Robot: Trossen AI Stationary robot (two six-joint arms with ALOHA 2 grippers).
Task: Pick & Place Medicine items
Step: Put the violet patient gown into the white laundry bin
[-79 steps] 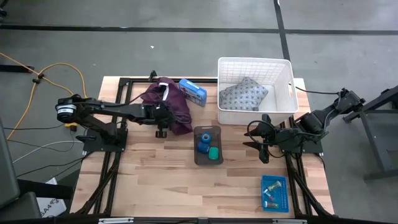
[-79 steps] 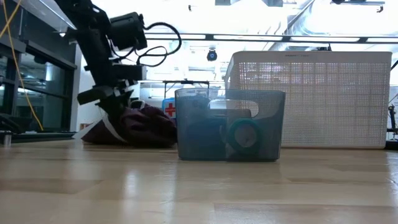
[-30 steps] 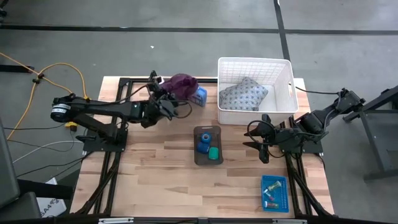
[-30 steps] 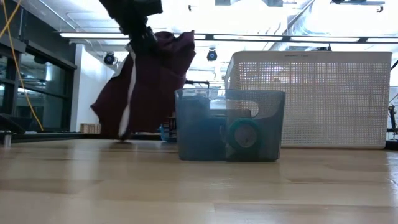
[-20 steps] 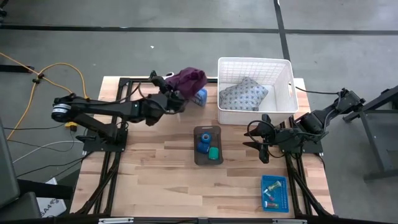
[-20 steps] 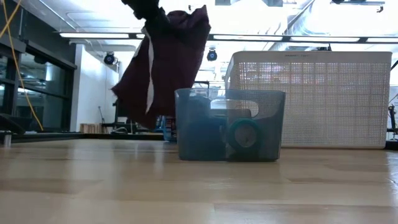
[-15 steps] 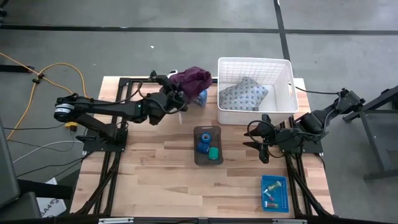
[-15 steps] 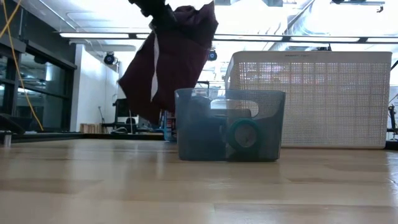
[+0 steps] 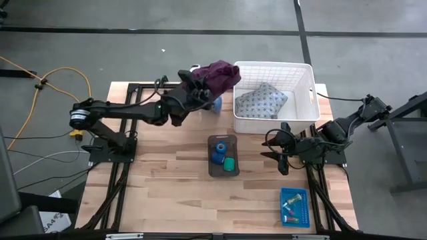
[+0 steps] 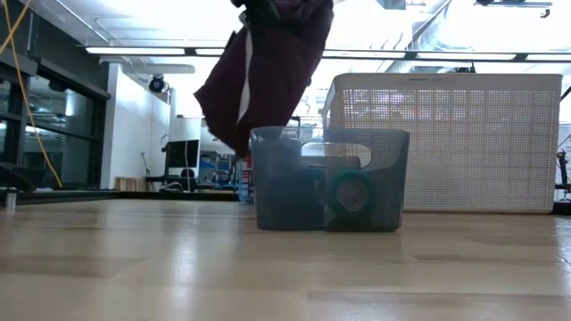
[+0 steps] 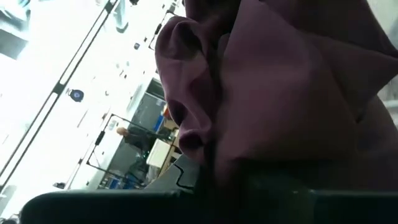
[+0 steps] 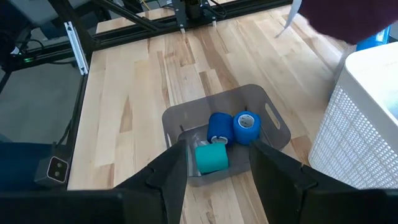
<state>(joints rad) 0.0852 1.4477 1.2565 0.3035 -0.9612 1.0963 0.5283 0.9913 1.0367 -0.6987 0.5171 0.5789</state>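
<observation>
My left gripper (image 9: 198, 91) is shut on a maroon garment (image 9: 217, 74) with white trim, high over the table's far side, just left of the white basket (image 9: 307, 100). In the low view the garment (image 10: 268, 76) hangs behind the grey bin (image 10: 330, 183). The medicine items, two blue rolls (image 12: 219, 127) and a green roll (image 12: 211, 157), lie in that grey bin (image 9: 223, 167). My right gripper (image 9: 279, 157) waits open to the bin's right, its fingers (image 12: 174, 177) high above the table. My left gripper pinches a bunched fold of the maroon garment (image 11: 236, 162) between its fingers; the number of layers does not show. The fingers come in about level from the table's left. The cloth hangs slack below them, its lower end (image 10: 234, 143) clear of the table.
A grey patterned cloth (image 9: 261, 100) lies in the white basket. A blue box (image 9: 215, 103) sits under the garment at the far side. A small blue tray (image 9: 293, 205) with tiny pieces is at the near right. Bare wood stretches in front of the bin.
My left gripper has risen and gone toward the table's right, toward the white basket, rolling its wrist, still shut on the maroon garment. The garment's hanging lower end has come up well off the table and swung along with it.
</observation>
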